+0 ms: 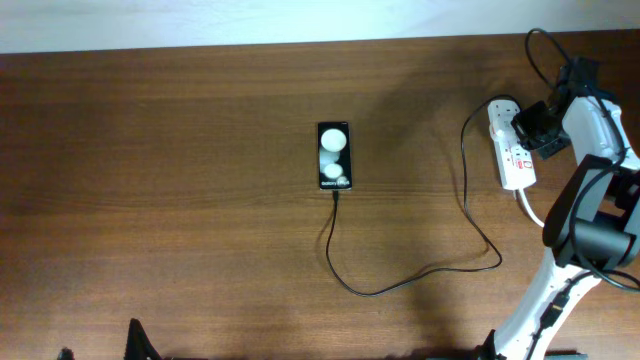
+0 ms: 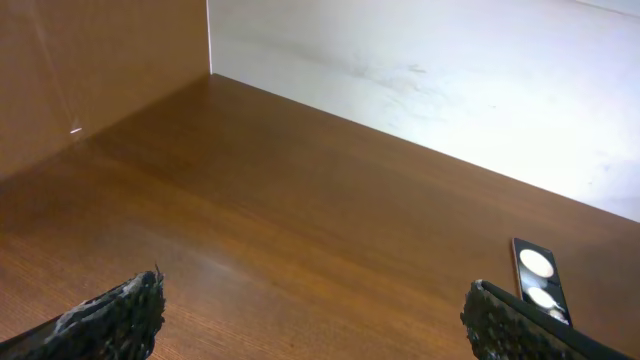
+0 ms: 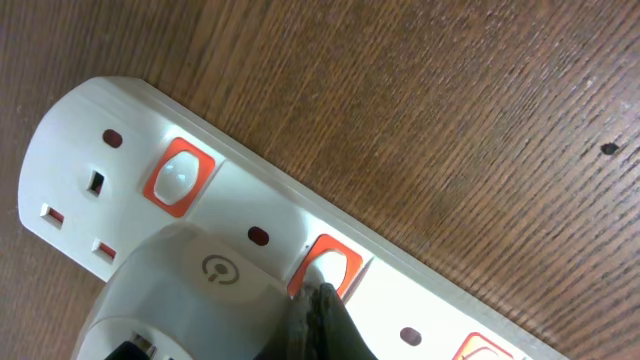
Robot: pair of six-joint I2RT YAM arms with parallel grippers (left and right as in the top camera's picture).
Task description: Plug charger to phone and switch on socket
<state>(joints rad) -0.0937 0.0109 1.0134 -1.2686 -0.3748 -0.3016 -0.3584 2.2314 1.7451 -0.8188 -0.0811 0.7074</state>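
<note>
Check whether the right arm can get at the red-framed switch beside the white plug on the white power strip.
Probably yes. The right claw has its tip right at the red-framed white switch on the white oblong power strip, just beside the white plug. Nothing lies between them, so a short press should do.

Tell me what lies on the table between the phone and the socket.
Only the charger cable, which loops across the otherwise bare table from the lower end of the phone toward the socket. The overhead view shows it.
</note>
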